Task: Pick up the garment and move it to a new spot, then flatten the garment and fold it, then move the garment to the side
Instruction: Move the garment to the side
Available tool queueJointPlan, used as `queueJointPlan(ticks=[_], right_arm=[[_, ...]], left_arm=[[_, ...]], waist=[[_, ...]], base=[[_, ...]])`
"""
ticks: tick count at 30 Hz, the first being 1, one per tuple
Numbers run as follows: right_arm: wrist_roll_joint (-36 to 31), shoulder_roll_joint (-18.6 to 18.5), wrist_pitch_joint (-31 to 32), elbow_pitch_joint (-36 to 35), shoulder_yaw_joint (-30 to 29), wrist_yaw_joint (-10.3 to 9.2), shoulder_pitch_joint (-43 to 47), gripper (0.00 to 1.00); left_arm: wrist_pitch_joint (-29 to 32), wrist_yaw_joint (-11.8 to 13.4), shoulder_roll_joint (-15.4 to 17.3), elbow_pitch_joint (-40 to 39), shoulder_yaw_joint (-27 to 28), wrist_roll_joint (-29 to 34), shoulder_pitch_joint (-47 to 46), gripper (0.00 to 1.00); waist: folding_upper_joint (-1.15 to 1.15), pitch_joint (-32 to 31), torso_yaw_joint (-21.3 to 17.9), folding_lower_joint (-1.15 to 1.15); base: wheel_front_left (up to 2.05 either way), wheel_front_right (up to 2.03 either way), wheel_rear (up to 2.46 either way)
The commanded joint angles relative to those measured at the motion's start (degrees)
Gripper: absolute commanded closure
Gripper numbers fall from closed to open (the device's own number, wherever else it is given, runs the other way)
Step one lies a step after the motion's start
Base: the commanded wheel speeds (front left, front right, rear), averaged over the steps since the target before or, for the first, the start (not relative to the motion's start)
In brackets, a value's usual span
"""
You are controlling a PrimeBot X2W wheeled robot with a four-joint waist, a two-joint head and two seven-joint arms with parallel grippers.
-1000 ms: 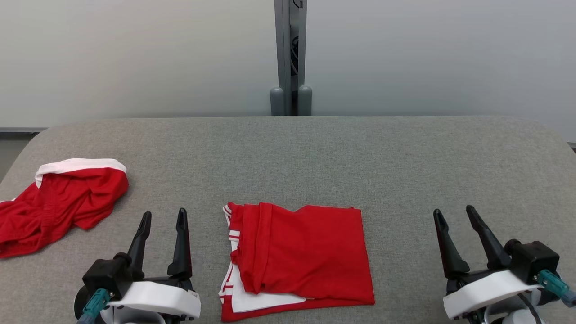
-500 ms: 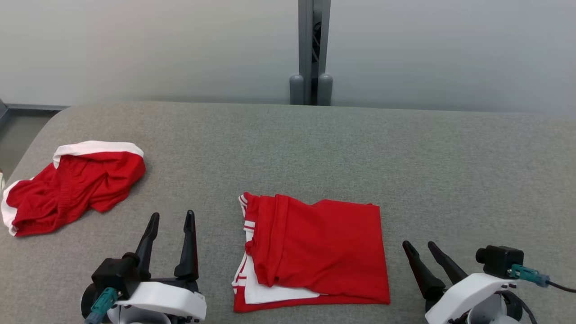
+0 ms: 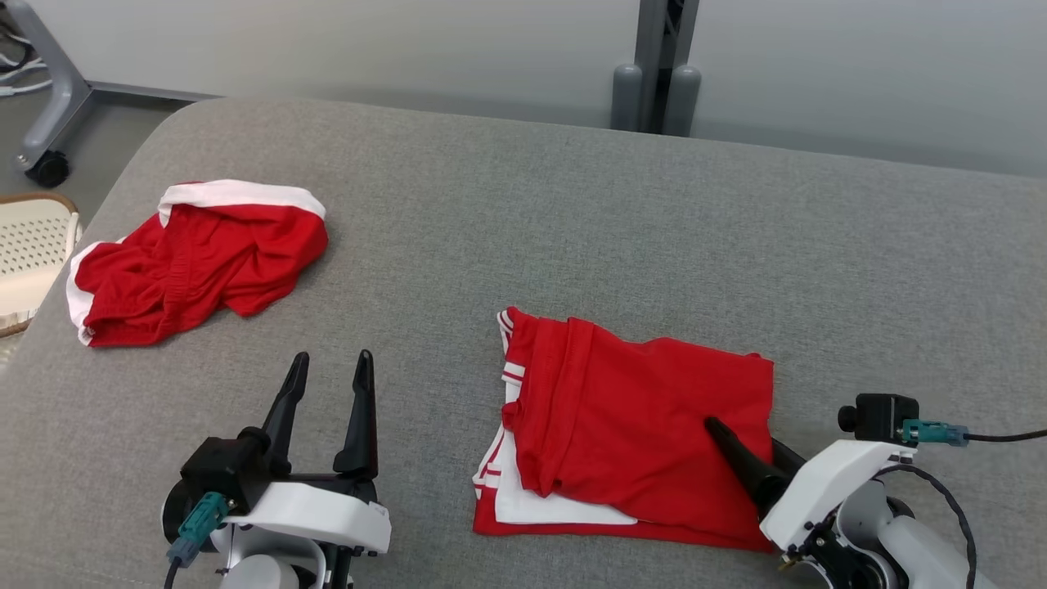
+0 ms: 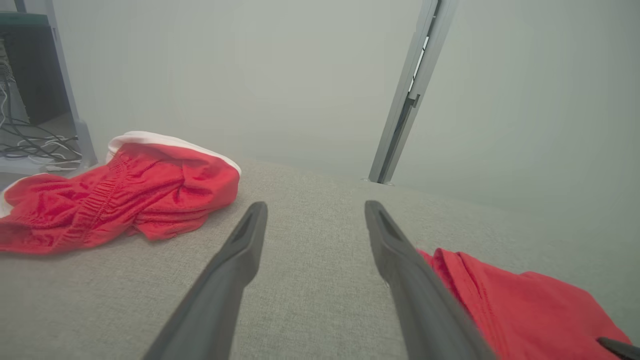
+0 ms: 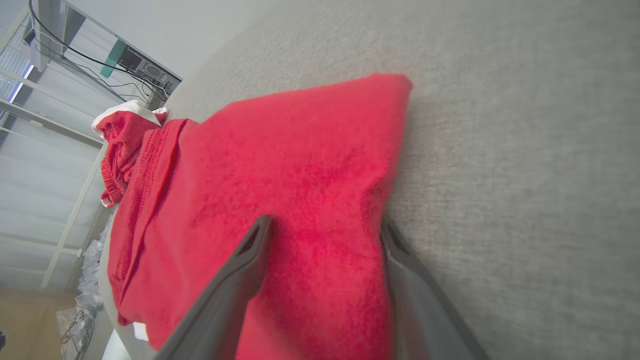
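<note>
A folded red garment with white trim lies on the grey padded table, toward the front middle. My right gripper stands open at its right edge. In the right wrist view one finger lies on top of the red cloth and the other sits at the cloth's edge against the table. My left gripper is open over bare table to the left of the garment, holding nothing; in its wrist view the garment's corner shows at the right.
A second red garment with a white band lies crumpled at the table's left; it shows too in the left wrist view. A white perforated basket and a wheeled stand leg are beyond the left edge. A grey post stands behind.
The head camera has turned left and down, shifting the whole picture. My right gripper has moved left from bare table onto the folded garment's right edge. The left gripper has stayed open.
</note>
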Motion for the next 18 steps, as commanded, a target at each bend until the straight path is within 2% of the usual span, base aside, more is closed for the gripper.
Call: queueJointPlan(ticks=[1,2,3,4,5,11,18], right_arm=[[0.9,0.0,0.7,0.9,1.2,0.04,-0.3,0.0],[2.1,0.1,0.5,1.4,2.3,0.03,-0.9,0.57],[2.4,0.1,0.3,1.6,2.9,0.03,-1.3,0.76],[2.4,0.1,0.3,1.6,2.9,0.03,-1.3,0.76],[2.6,-0.4,-0.3,2.2,4.1,0.03,-2.1,1.0],[2.6,-2.7,-1.5,3.5,7.1,0.03,-4.7,1.0],[-4.0,-9.5,0.0,4.4,16.1,-0.14,-10.7,1.0]], left_arm=[[-0.2,0.3,0.2,-0.2,0.1,-0.2,-1.3,0.0],[-0.2,0.4,0.2,-0.2,0.0,-0.1,-1.4,0.0],[-0.2,0.4,0.2,-0.1,0.0,-0.1,-1.4,0.0],[-0.2,0.4,0.2,-0.1,0.0,-0.1,-1.4,0.0],[-0.2,0.4,0.2,-0.1,0.1,0.0,-1.3,0.0],[-0.2,0.3,0.2,-0.1,0.0,0.4,-1.8,0.0],[-0.2,0.4,0.2,-0.6,-0.2,0.9,-3.2,0.0]], waist=[[0.0,0.6,0.7,0.0],[0.0,0.8,1.0,0.0],[0.0,0.9,1.0,0.0],[0.0,0.9,1.0,0.0],[0.0,1.1,1.1,0.0],[0.0,1.7,0.0,0.0],[0.0,4.3,-4.7,0.0]], base=[[0.0,0.0,0.0],[0.0,0.0,0.0],[0.0,0.0,0.0],[0.0,0.0,0.0],[0.0,0.0,0.0],[0.0,0.0,0.0],[0.0,0.0,0.0]])
